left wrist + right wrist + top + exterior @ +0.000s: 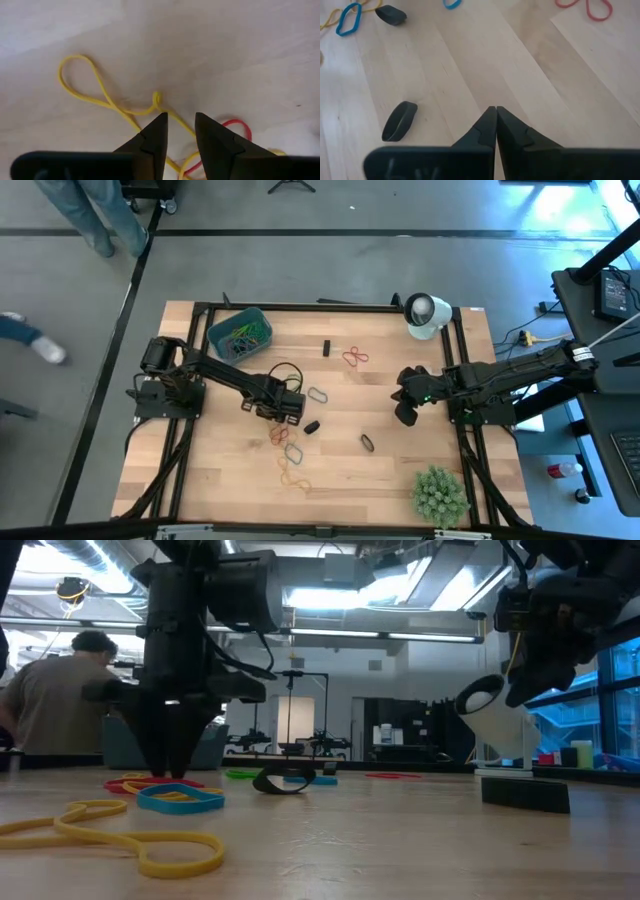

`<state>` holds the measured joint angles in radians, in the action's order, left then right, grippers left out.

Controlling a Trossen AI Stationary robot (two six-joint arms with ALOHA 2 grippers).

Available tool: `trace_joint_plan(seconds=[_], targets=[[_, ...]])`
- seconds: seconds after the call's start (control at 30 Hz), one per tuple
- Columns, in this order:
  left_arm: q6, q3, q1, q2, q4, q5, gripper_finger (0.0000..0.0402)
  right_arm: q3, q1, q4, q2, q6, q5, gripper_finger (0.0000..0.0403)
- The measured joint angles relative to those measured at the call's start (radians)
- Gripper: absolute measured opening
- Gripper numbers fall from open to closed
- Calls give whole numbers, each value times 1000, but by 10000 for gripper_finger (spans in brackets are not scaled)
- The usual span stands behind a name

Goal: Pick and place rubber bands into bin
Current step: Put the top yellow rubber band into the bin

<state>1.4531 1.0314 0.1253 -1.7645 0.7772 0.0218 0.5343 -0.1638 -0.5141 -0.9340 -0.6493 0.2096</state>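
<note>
Wooden table [400, 470]: we see several thin coloured rubber bands [291, 465] loose, some inside teal plastic bin [222, 325]; left gripper [178, 125] spread over yellow band [102, 95], right gripper [495, 117] pressed together, idle.

pale smooth wood table [400, 460], matt rubber bands [100, 95], teal plastic bin [215, 332].

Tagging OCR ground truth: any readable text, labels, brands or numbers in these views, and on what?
None readable.
The bin, the rubber bands and the table show no lettering.
Left gripper: fingers plain.
Right gripper: fingers plain.
Room signage behind the table in the low view: too blurred to read.
</note>
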Motion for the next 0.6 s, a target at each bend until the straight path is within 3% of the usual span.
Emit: trace_joint_plan(seconds=[0.23, 0.6], targets=[[-58, 0, -3, 0, -1, 18, 10, 0, 0, 19, 0, 3, 1, 16], [-63, 38, 10, 131, 32, 100, 2, 0, 0, 32, 0, 3, 2, 16]])
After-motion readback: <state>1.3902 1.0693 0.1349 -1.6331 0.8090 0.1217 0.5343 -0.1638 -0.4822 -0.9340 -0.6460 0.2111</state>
